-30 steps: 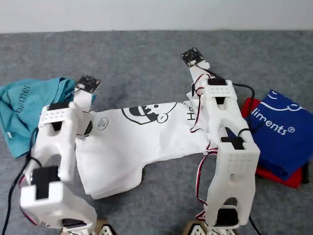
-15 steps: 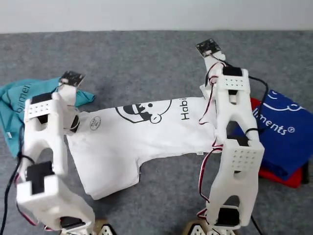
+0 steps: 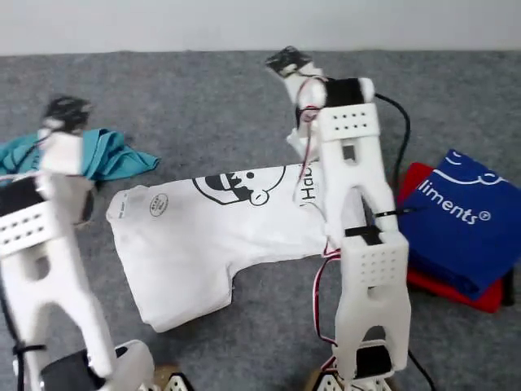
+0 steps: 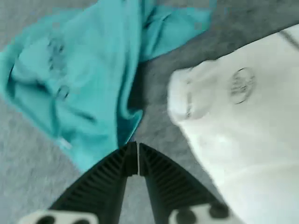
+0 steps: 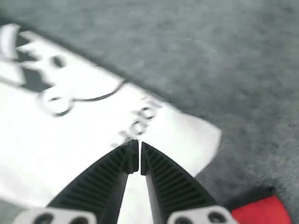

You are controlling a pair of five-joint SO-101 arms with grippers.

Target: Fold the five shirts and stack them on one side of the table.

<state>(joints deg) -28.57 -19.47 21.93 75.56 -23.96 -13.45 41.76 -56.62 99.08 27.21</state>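
Note:
A white shirt (image 3: 212, 244) with a black print lies spread on the grey table, one sleeve pointing to the front. A crumpled teal shirt (image 3: 110, 155) lies at the left. In the left wrist view my left gripper (image 4: 138, 148) is shut on nothing and hangs over the gap between the teal shirt (image 4: 79, 79) and the white shirt (image 4: 243, 140). My right gripper (image 5: 139, 145) is also shut with nothing in it, held above the printed edge of the white shirt (image 5: 70, 154). A folded blue shirt (image 3: 460, 220) lies on a folded red one (image 3: 456, 293) at the right.
The left arm (image 3: 41, 228) stands tall at the left edge and the right arm (image 3: 350, 163) rises over the white shirt's right end. Bare grey table (image 3: 203, 98) stretches behind the shirts. A corner of the red shirt (image 5: 261, 212) is in the right wrist view.
Both grippers have let go of the white shirt and lifted away. The left arm swung left toward the teal shirt, the right arm back and left. The shirt now lies stretched flat.

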